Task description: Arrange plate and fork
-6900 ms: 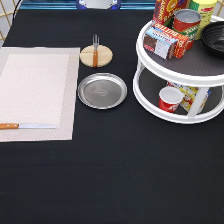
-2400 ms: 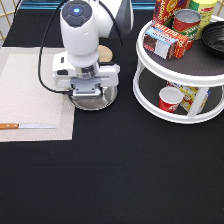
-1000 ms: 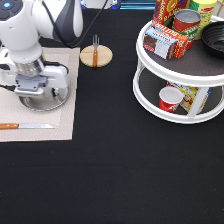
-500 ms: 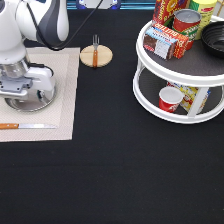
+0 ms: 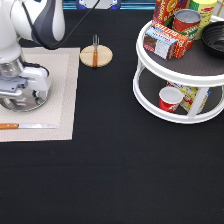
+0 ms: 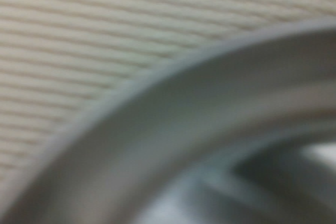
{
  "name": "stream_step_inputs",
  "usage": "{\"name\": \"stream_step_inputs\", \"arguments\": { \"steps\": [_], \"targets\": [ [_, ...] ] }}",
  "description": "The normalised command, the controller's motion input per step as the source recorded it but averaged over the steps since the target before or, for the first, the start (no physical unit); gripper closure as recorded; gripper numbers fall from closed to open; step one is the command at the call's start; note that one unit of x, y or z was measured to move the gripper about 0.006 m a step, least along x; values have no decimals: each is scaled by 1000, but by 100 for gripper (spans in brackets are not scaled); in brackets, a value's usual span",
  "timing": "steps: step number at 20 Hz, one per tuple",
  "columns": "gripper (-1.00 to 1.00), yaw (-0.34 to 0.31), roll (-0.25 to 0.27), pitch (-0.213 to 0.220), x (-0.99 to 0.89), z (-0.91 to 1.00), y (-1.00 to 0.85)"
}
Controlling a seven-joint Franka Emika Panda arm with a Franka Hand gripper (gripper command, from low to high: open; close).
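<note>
The shiny silver plate [image 5: 36, 103] lies on the beige placemat [image 5: 57, 75] at the exterior view's left. My gripper [image 5: 21, 96] is low over it and wide open; the white hand hides most of the plate. The wrist view shows the plate's rim [image 6: 187, 135] from very close, with the woven placemat [image 6: 75, 45] beside it. The fork [image 5: 95, 46], with a wooden handle and silver tines, rests on a small round wooden disc [image 5: 96, 57] near the exterior view's top, to the right of the mat and apart from the gripper.
A wooden-handled knife [image 5: 27, 126] lies along the placemat's lower edge, just below the plate. A white two-tier turntable [image 5: 180, 75] at the exterior view's right holds boxes, cans, a black bowl and a red cup. The table is covered in black cloth.
The plate has gone from the black cloth beside the mat onto the placemat, moved leftward by my gripper. Over the last half second hand and plate shifted slightly further left.
</note>
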Motion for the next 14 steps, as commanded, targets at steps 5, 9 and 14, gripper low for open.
{"name": "stream_step_inputs", "arguments": {
  "steps": [5, 9, 14],
  "targets": [
    [-100, 72, -118, -15, -553, 539, 695],
    [-100, 15, -140, -65, -930, 569, 597],
    [-100, 0, -146, -90, -944, 422, 601]
  ]
}}
